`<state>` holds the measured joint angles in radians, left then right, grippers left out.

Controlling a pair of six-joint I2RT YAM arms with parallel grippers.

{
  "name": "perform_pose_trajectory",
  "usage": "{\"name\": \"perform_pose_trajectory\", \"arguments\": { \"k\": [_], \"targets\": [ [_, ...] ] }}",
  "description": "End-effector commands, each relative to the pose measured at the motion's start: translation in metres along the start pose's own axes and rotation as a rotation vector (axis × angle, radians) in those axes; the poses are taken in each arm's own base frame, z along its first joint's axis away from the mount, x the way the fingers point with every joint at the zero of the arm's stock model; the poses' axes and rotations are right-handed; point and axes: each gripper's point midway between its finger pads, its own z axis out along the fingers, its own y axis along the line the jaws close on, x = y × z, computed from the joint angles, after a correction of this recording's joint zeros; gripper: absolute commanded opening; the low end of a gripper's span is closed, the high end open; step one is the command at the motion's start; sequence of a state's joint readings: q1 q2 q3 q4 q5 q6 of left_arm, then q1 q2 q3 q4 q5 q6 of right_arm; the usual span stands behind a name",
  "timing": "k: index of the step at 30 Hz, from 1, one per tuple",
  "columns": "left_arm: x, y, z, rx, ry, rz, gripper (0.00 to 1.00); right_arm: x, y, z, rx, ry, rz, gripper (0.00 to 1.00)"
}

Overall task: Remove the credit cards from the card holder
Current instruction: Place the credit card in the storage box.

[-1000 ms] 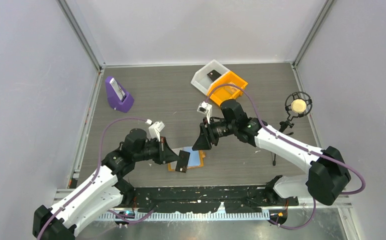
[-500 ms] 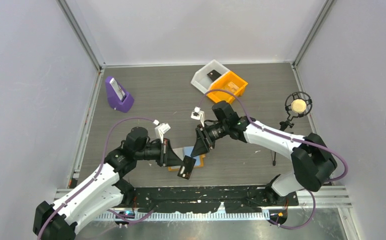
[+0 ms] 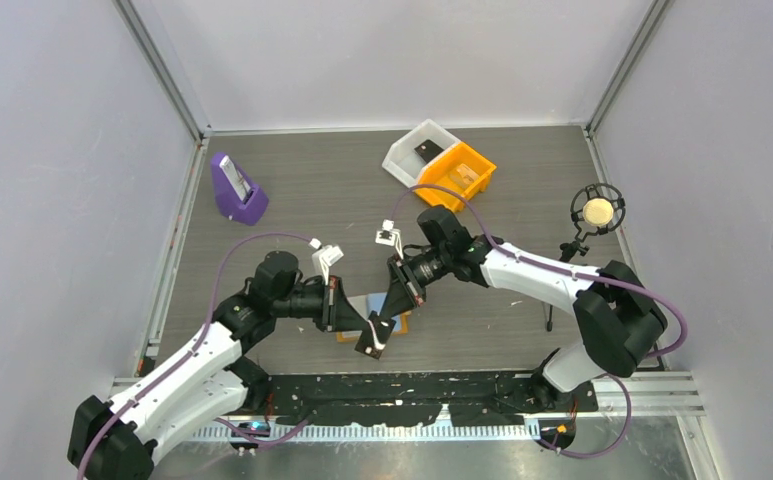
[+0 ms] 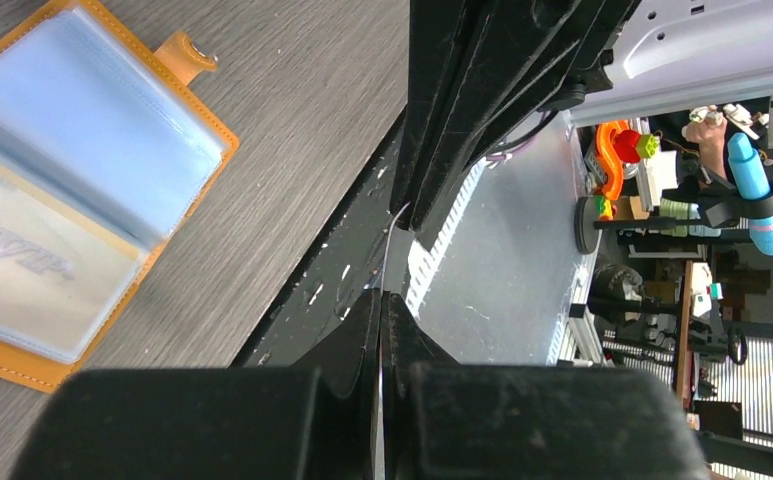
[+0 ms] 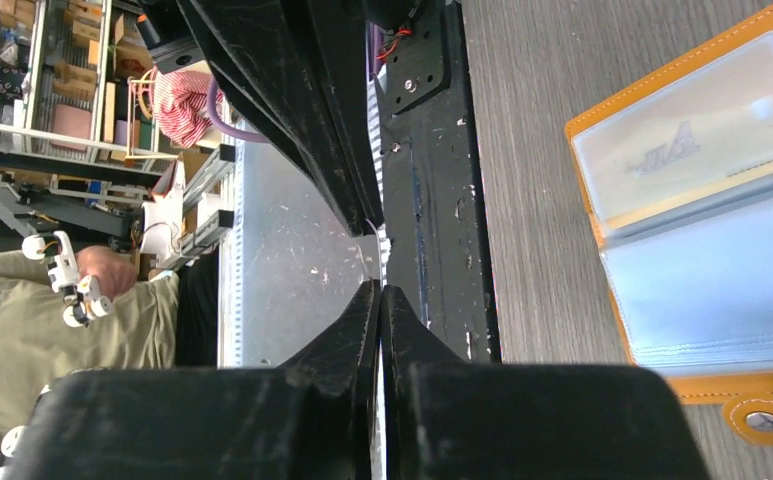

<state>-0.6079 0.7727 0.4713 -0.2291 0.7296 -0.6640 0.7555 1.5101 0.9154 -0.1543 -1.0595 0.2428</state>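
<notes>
A thin dark credit card is pinched edge-on by the left gripper and the right gripper, both closed on it. For a clean handover, one grip is best released before any pulling. Just beyond, the flat orange card holder with light blue panels lies open on the grey wood-grain table.

A robotics lab — a boxed-in test cell. In the overhead view, plain grey panel walls in aluminium framing enclose a grey wood-grain table. White-and-black robot arms are bolted along its bottom edge, and a microphone on a stand sits at the right. The wrist views look past the table — cluttered metal shelving at upper left, a person in an olive shirt at lower left, racks of gear and bright plastic parts at right.
</notes>
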Motion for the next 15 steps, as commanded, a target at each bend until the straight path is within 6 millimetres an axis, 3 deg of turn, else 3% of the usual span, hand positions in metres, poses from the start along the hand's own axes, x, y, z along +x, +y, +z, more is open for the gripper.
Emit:
{"name": "perform_pose_trajectory", "arguments": {
  "k": [1, 4, 9, 10, 11, 13, 15],
  "targets": [
    [-0.019, -0.016, -0.003, 0.032, -0.044, 0.076, 0.0, -0.017, 0.021, -0.002, -0.07, -0.051, -0.088, 0.05],
    [-0.022, -0.01, -0.005, -0.015, -0.056, 0.074, 0.06, -0.02, 0.024, -0.004, -0.065, -0.061, -0.094, 0.05],
    [-0.03, 0.003, -0.016, -0.148, -0.098, 0.093, 0.58, -0.026, 0.023, -0.009, -0.022, -0.092, -0.074, 0.05],
    [-0.033, 0.006, -0.02, -0.185, -0.116, 0.099, 0.77, -0.028, 0.023, -0.011, -0.005, -0.102, -0.075, 0.05],
    [-0.036, 0.01, -0.025, -0.226, -0.139, 0.106, 0.86, -0.03, 0.021, -0.013, 0.007, -0.111, -0.071, 0.05],
    [-0.041, 0.017, -0.034, -0.293, -0.182, 0.117, 0.97, -0.035, 0.018, -0.018, 0.036, -0.134, -0.059, 0.05],
    [-0.047, 0.019, -0.045, -0.346, -0.226, 0.13, 1.0, -0.045, 0.014, -0.024, 0.071, -0.169, -0.043, 0.05]
  ]
}}
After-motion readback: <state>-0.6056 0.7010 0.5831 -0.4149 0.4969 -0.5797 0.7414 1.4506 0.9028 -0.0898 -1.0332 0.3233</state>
